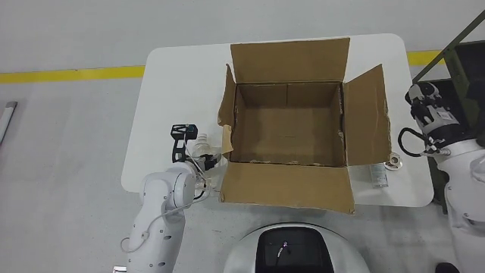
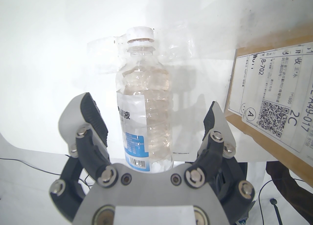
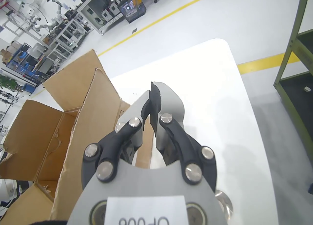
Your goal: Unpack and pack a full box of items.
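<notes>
1. White table on a grey shop floor. The open cardboard box sits mid-table with its flaps folded out, which keeps the opening free for reaching in from above. Its interior looks bare, so I judge unpacking done and packing about to start.
2. Bottle is outside the box, on the table near the box's outer wall with the shipping label. It looks to be lying on its side, cap pointing away from the wrist, with a clear plastic bag just behind the cap.
3. Left gripper is spread wide and straddles the bottle body, with gaps on both sides. Nothing is gripped. It looks lined up for a mid-body pinch.
4. Right gripper has its fingers pressed together and is empty. It sits above the table at the box's far side, near the flap and out of the left arm's way.
5. Round metal item and a small container lie on that side, probably the next to pack.
</notes>
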